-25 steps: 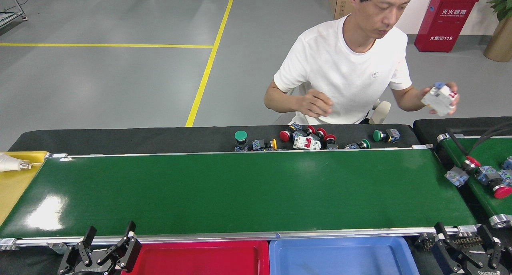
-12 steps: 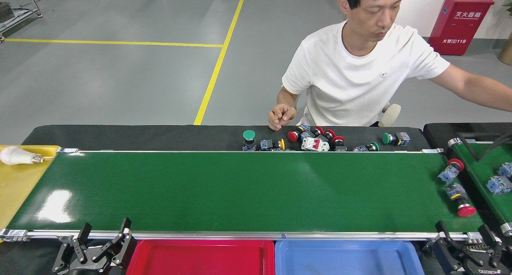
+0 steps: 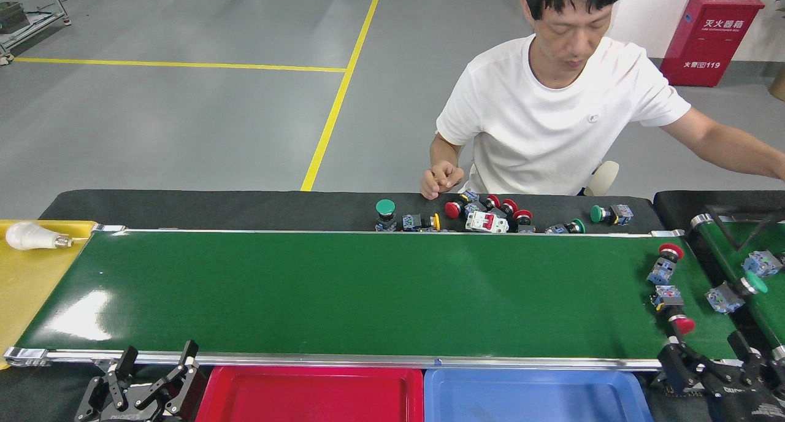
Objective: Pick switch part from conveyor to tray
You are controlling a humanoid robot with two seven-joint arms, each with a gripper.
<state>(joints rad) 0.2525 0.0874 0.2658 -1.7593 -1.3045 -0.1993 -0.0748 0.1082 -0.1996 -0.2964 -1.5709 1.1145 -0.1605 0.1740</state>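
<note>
The long dark-green conveyor (image 3: 343,293) runs across the view. At its right end lie two switch parts with red mushroom caps: one (image 3: 664,262) further back, one (image 3: 673,310) nearer me. A third switch part with a green cap (image 3: 733,292) straddles the gap to the angled belt. The red tray (image 3: 313,394) and blue tray (image 3: 533,394) sit below the conveyor's near rail. My left gripper (image 3: 153,360) is open at the bottom left, over no part. My right gripper (image 3: 705,354) is open at the bottom right, just in front of the nearer red-capped part.
A person in a white shirt sits behind the conveyor, one hand (image 3: 440,180) by a pile of switch parts (image 3: 484,216) on the black strip. A narrower angled green belt (image 3: 751,268) carries more parts. A yellow tray (image 3: 24,281) holds a light bulb (image 3: 30,236).
The red-capped parts have ridden leftward onto the conveyor, and a green-capped part has appeared at the belt gap. The view has shifted slightly. Both grippers stay low and open.
</note>
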